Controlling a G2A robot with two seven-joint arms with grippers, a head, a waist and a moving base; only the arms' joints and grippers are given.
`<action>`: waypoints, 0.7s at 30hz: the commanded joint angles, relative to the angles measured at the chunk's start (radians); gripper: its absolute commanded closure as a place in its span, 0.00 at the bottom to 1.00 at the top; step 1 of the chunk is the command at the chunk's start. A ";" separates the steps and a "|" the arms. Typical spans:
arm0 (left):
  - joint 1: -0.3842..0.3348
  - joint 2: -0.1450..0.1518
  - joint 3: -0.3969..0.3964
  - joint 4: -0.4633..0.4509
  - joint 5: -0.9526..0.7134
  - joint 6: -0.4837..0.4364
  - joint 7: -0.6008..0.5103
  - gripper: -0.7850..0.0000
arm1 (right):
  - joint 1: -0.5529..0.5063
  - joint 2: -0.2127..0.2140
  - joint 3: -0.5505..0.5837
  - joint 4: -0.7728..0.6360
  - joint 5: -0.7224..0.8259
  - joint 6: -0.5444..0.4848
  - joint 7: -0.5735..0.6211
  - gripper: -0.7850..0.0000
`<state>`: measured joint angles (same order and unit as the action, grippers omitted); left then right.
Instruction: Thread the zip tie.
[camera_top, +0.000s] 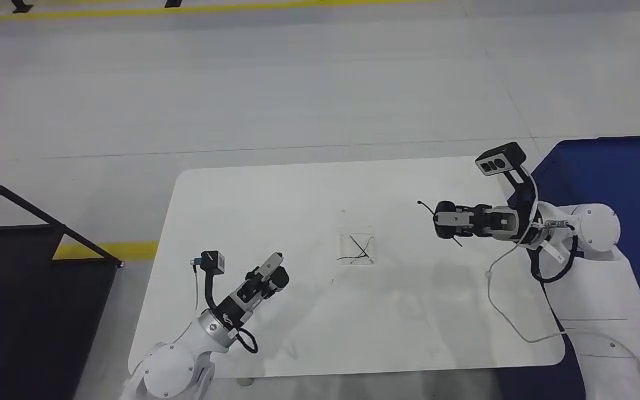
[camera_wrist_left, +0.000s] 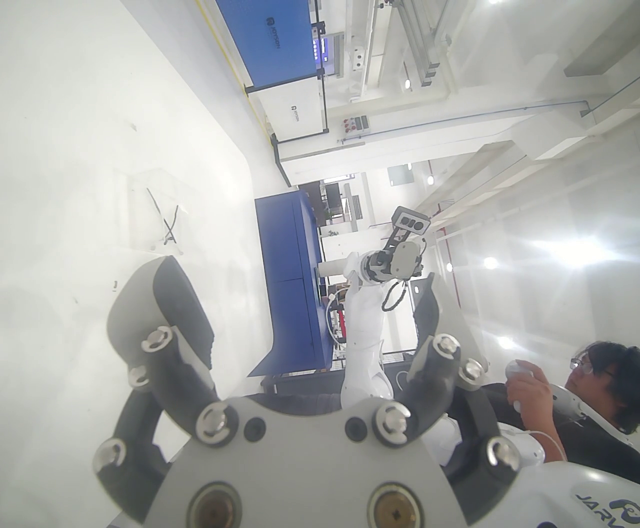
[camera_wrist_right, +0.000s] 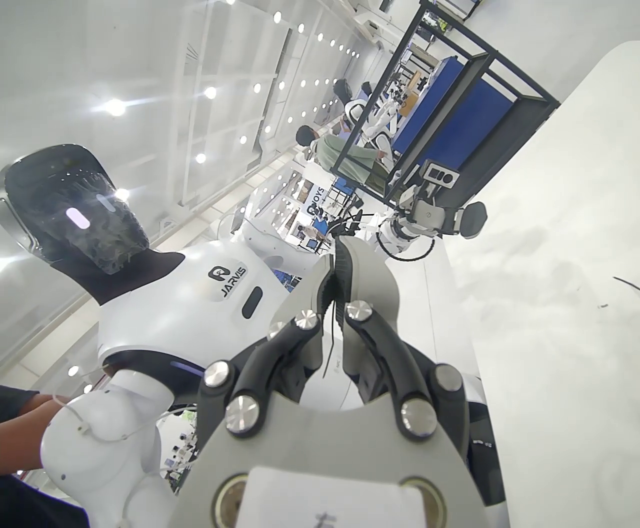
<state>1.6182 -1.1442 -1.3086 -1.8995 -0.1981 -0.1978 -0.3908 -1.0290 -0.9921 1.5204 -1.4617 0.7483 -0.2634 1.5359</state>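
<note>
Zip tie (camera_wrist_right: 329, 335) sits pinched in our right end effector (camera_wrist_right: 341, 260), its tail free for threading (we judge); left end effector (camera_wrist_left: 296, 282) gapes wide, empty, spare ties (camera_wrist_left: 167, 225) ahead of it.

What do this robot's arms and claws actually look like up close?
The left arm and right arm are smooth white shells with black joints, looping black cables and a small black camera near each wrist. The left gripper and right gripper share one design: a grey metal base, silver bolts, black linkage bars and two grey fingers with black pads.
</note>
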 joint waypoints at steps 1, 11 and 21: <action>0.000 0.000 0.000 0.000 0.000 0.000 0.000 0.00 | 0.000 0.000 0.000 0.000 0.000 0.000 0.000 1.00; 0.000 0.000 0.000 0.000 0.000 0.000 0.000 0.00 | -0.038 0.023 0.031 0.008 -0.049 0.009 0.000 1.00; 0.000 0.000 0.000 0.000 0.000 0.000 0.000 0.00 | -0.050 0.032 0.040 0.023 -0.003 0.016 0.000 1.00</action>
<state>1.6182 -1.1442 -1.3086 -1.8995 -0.1981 -0.1978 -0.3908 -1.0793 -0.9596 1.5606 -1.4383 0.7452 -0.2473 1.5359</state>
